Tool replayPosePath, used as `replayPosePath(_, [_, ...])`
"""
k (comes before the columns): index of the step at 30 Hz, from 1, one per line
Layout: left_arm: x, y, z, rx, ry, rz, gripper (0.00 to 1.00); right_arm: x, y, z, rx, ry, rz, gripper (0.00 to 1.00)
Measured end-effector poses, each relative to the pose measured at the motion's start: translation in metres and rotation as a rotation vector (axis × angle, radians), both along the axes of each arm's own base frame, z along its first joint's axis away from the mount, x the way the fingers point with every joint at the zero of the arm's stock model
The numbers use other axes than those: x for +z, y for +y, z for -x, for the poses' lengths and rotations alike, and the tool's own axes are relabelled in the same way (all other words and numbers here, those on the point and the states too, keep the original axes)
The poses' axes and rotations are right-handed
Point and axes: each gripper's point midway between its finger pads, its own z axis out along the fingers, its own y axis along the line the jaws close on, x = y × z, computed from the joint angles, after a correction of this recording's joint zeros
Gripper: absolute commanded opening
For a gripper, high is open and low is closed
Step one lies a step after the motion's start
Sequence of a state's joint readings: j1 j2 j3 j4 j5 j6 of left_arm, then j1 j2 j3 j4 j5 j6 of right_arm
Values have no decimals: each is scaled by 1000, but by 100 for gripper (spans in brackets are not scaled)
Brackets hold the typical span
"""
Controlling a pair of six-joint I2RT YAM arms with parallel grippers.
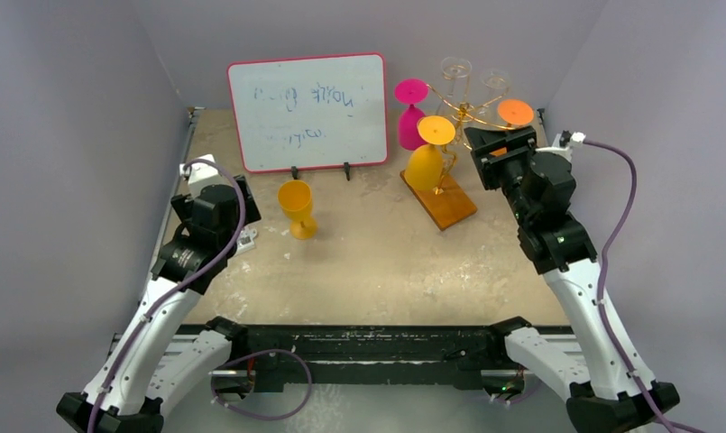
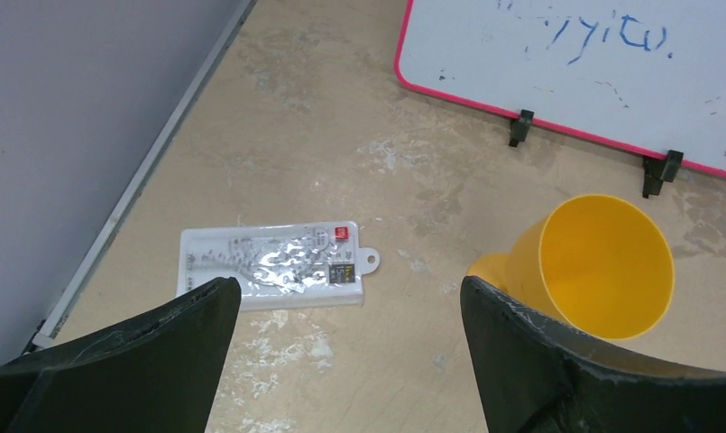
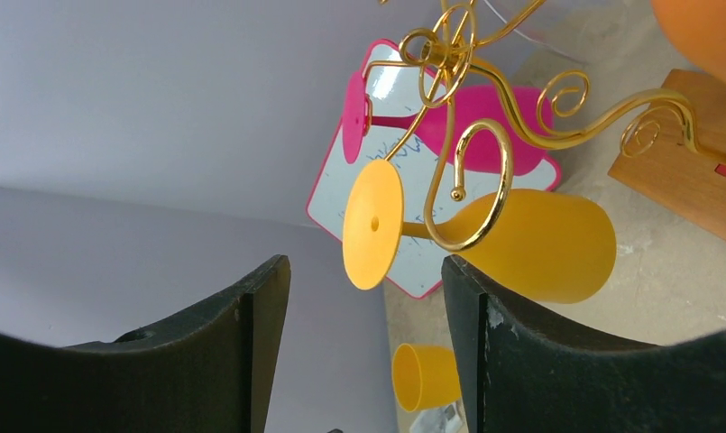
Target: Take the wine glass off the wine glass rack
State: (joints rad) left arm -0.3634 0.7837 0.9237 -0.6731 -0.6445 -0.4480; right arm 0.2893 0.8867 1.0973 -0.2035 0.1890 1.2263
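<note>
While it hangs upside down by its foot from a curled arm, the yellow wine glass (image 1: pixel 428 158) sits at the 7 o'clock side of the wine glass rack (image 1: pixel 464 112), which stands at about 1 o'clock on the table (image 1: pixel 377 271). A pink glass (image 1: pixel 411 113) hangs at the rack's 9 o'clock, an orange glass (image 1: pixel 516 112) at 3 o'clock, and clear glasses (image 1: pixel 455 72) at 12 o'clock. A second yellow glass (image 1: pixel 298 207) stands upright at the table's 9 o'clock, and the left wrist view shows only bare yellow plastic inside its bowl. The whiteboard (image 1: pixel 309 108) stands at 11 o'clock.

The right gripper (image 1: pixel 500 142) is at the rack's 4 o'clock, its jaws spread wide and gripping nothing. In its wrist view the hanging glass's round foot shows beyond the gap, apart from both fingers (image 3: pixel 490 343).

The left gripper (image 2: pixel 345 352) also gapes wide and holds nothing. A white plastic card (image 2: pixel 273 266) lies on the table at its 11 o'clock, and the standing glass is at its 2 o'clock.
</note>
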Motion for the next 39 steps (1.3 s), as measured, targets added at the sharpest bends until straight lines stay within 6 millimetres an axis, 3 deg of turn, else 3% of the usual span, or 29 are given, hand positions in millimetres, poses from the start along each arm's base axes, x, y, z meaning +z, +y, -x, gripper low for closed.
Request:
replayPosePath(4, [0,9,3,44,-25,-12,91,-7,6,-9,10,24,16,65])
replayPosePath(13, [-13,19,8,102,-59,-18,91,-17,17,-19,36,55,58,52])
replayPosePath(25, [-13,20,5,112,-62,-22,91,-18,48,-25,11,66,113,52])
replayPosePath(39, [-11,19,3,111,-77,-16,91,-32,47,-29,-94,84,-17,44])
